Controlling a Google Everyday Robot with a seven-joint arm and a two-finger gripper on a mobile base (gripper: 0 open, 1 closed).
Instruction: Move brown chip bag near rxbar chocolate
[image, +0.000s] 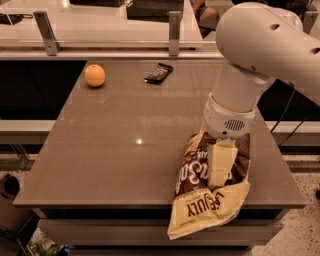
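Observation:
The brown chip bag (196, 202) lies at the table's front right, its cream-yellow end hanging over the front edge. My gripper (219, 175) points down onto the middle of the bag, and the big white arm above hides the bag's far end. The rxbar chocolate (158, 73), a small dark bar, lies at the back of the table, far from the bag and the gripper.
A round orange fruit (94, 75) sits at the back left of the brown table (125, 145). A glass barrier with metal posts (174, 33) runs behind the table. The table's front edge is right under the bag.

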